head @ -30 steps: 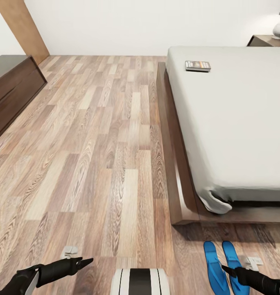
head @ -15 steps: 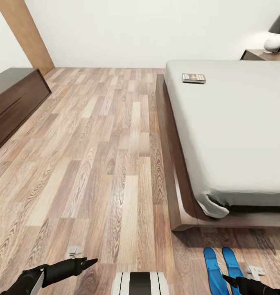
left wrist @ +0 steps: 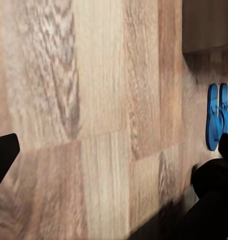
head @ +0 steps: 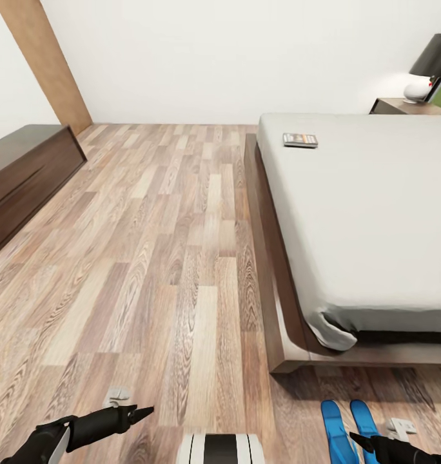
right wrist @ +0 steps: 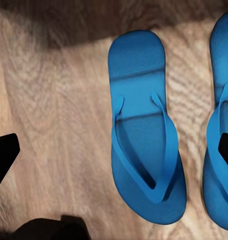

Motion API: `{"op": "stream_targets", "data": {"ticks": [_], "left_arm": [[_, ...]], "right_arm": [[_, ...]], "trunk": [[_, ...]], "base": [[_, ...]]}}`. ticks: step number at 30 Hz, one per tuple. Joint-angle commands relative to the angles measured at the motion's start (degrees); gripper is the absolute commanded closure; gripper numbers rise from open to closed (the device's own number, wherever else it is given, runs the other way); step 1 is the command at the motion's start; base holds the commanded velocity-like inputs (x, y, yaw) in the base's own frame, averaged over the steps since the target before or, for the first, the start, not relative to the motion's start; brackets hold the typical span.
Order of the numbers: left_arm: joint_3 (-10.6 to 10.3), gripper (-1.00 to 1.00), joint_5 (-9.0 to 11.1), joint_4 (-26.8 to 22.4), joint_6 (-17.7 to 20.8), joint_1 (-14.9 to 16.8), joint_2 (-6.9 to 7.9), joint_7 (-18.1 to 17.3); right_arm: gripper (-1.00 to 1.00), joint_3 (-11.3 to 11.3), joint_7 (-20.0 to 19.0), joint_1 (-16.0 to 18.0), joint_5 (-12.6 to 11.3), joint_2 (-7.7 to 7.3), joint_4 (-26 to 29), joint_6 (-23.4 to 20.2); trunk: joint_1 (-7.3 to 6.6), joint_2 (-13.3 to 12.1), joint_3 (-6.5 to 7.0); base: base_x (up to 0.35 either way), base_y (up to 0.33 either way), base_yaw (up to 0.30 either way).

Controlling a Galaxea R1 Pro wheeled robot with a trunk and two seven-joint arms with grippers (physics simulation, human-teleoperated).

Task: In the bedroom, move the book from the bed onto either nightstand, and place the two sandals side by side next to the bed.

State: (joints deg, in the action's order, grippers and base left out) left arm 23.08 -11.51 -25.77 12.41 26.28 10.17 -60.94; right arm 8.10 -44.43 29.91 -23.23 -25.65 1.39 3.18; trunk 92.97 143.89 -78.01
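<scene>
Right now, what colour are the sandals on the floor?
Bright blue, straps included; the sandals show best in the right wrist view.

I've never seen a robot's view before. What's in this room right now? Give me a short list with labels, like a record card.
room: bedroom with wood-plank floor and white walls
bed: pale mattress on a dark wooden frame
book: lying flat on the mattress, near its far corner
sandals: two blue flip-flops lying side by side on the floor by the bed's foot end
nightstand: beyond the bed, with a lamp on it
left gripper: over bare floor, holding nothing
right gripper: above the sandals, fingers apart
</scene>
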Motion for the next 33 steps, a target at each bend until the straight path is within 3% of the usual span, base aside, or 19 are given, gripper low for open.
{"op": "stream_targets", "data": {"ticks": [1, 7, 15, 25, 29, 33], "left_arm": [[0.5, -1.00, -0.4, -0.1, 0.6, 0.0, -0.06, -0.4], [0.5, -1.00, -0.4, -0.1, 0.6, 0.0, -0.06, -0.4], [0.5, -1.00, -0.4, -0.1, 0.6, 0.0, -0.06, -0.3], [0.4, -1.00, -0.5, -0.1, 0.6, 0.0, -0.18, 0.9], [0.2, -1.00, -0.6, 0.0, 0.6, 0.0, -0.98, 3.0], [0.2, -1.00, -0.7, 0.2, 0.6, -0.1, -2.65, 5.0]], "right_arm": [[-1.00, 0.5, -0.1, 0.0, -0.3, -0.01, -0.1, 0.3], [-1.00, 0.5, -0.1, 0.0, -0.3, 0.38, -0.1, 0.3], [-1.00, 0.5, -0.1, 0.0, -0.2, 2.66, -0.1, 0.3], [-1.00, 0.5, 0.0, 0.0, 0.0, 2.90, -0.1, 0.3], [-1.00, 0.6, 0.1, 0.0, 0.1, 3.08, -0.3, 0.3], [-1.00, 0.5, 0.2, 0.0, 0.1, 5.29, -0.4, 0.3]], "trunk": [[-0.03, 0.0, 0.19], [-0.19, -0.1, 1.52], [-0.39, -0.2, 3.29], [-0.65, -0.3, 5.51], [-0.76, -0.4, 6.39], [-0.86, -0.4, 7.28]], "base": [[0.000, 0.000, 0.000], [0.000, 0.000, 0.000], [0.000, 0.000, 0.000], [0.000, 0.000, 0.000], [0.000, 0.000, 0.000], [0.000, 0.000, 0.000]]}}
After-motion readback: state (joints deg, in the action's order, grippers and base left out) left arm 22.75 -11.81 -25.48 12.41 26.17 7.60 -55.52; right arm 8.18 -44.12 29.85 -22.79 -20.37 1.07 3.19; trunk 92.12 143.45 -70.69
